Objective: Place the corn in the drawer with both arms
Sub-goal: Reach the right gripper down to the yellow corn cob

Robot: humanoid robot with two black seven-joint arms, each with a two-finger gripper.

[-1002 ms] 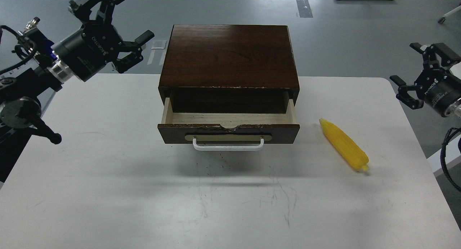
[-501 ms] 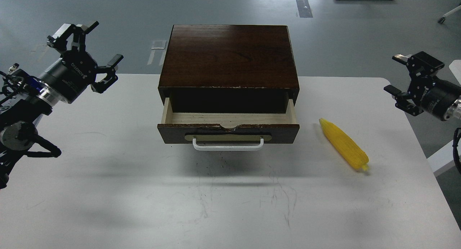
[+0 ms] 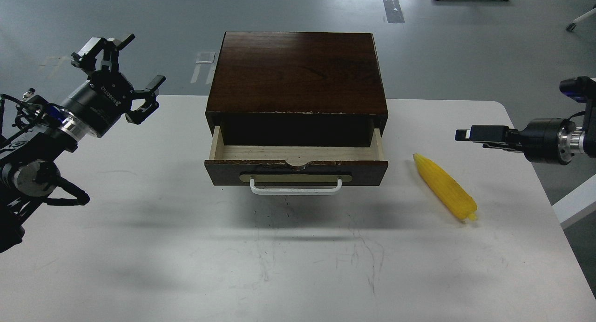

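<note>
Head view shows the corn (image 3: 444,187) lying on the table (image 3: 139,247) right of the pulled-out drawer (image 3: 296,166), left gripper (image 3: 122,69) spread, right gripper (image 3: 468,134) edge-on and unreadable, so it should descend squarely across the cob's middle.

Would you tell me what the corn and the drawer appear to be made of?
The corn looks like moulded plastic: uniform bright yellow with ribbed kernel rows. The drawer seems wooden, with a dark-brown stained front chipped along its top edge, a pale bare-wood interior, and a white bar handle, probably painted metal.
</note>
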